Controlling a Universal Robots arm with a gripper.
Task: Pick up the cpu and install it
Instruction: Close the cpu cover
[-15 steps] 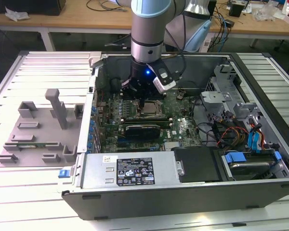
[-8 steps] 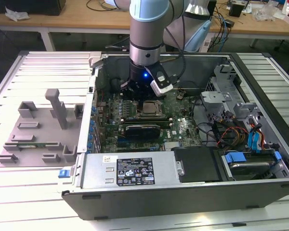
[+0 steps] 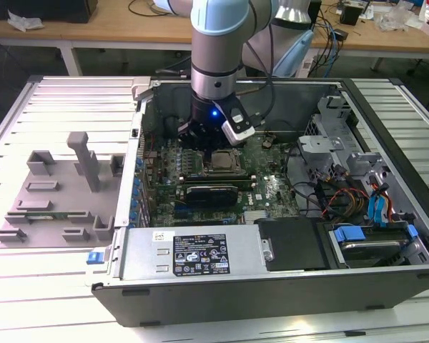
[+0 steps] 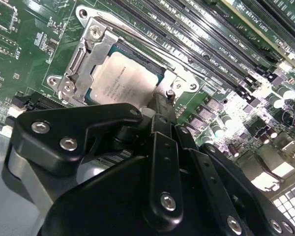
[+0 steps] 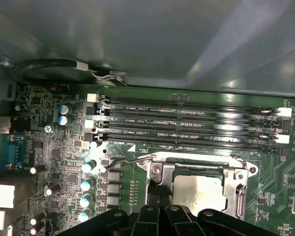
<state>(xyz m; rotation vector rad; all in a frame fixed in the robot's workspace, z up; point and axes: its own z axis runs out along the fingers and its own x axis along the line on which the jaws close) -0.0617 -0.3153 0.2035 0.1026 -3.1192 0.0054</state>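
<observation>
The small flat square cpu with its shiny silver-grey metal top (image 4: 125,78) lies flat inside the dark square socket with its bright metal frame (image 4: 91,44) on the green motherboard (image 3: 272,189), level with the frame and not tilted as far as both wrist views show. Pick-up and placement therefore look done. Beside the socket run 4 long dark memory slots (image 5: 187,123), and a thin wire lever (image 5: 128,160) lies along the frame's edge; whether it is latched down I cannot tell, so locking may be what is left. The black pincer (image 4: 160,105) hangs low over the socket, its tip right at one edge of the cpu, but the pictures do not show whether it is released or clenched, nor whether it touches the chip. In the exterior view the arm reaches down into the open grey computer case (image 3: 386,286), which stands on the pale slatted surface (image 3: 57,100); the grey plastic moulded holder with upright blocks (image 3: 57,193) sits well apart at that view's left, with no chip visible on it.
</observation>
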